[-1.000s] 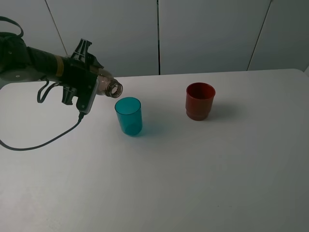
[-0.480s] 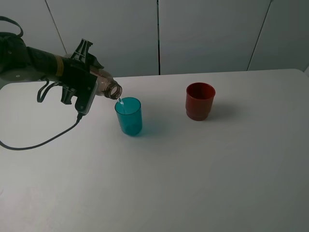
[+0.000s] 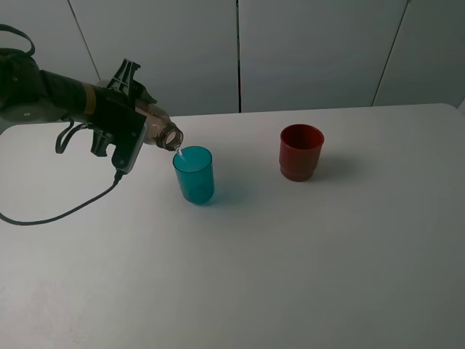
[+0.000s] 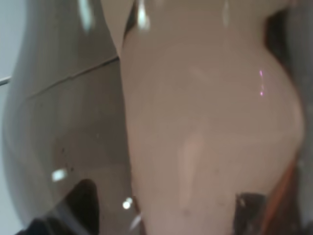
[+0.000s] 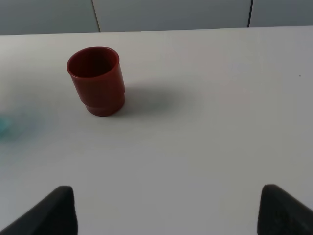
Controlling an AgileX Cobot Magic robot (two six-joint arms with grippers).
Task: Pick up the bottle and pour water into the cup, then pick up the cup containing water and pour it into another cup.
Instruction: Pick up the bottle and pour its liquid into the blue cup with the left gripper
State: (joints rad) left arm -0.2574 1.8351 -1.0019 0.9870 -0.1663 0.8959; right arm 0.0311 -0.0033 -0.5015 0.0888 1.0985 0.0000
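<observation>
Since a second ago a thin stream of water has begun running from the bottle (image 3: 161, 129) into the teal cup (image 3: 193, 174); the arm has barely shifted. There is one bottle and two cups, teal and red. The left tool (image 3: 138, 125) is clamped tight round the bottle, tipped with its mouth just above the teal cup's rim. The red cup (image 3: 301, 153) stands upright on the table (image 3: 290, 276), well apart to the right. The right tool (image 5: 168, 210) is spread wide, holding nothing. A black cable (image 3: 65, 214) trails from the left arm.
</observation>
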